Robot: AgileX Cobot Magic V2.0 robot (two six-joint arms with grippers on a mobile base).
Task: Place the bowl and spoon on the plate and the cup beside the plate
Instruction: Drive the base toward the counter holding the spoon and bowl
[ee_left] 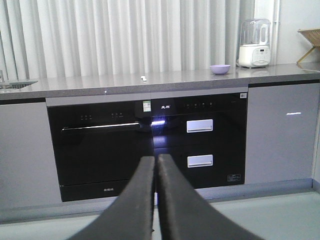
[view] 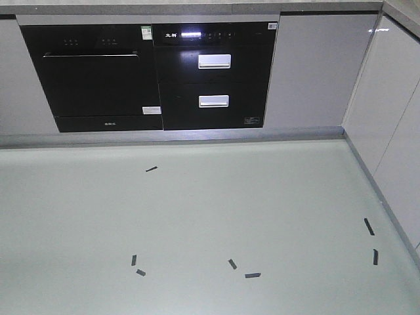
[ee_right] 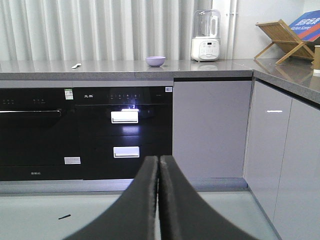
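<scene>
The front view looked steeply down on the black appliances (view: 98, 92); wrist views faced them level, ahead of the left gripper (ee_left: 155, 159) and right gripper (ee_right: 158, 159).

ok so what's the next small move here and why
Probably roll the base toward the counter. The bowl and spoon sit on top of it, seemingly well beyond both arms. The left gripper and right gripper are shut and hold nothing. No plate shows in any view, so closing in may also reveal it.
</scene>
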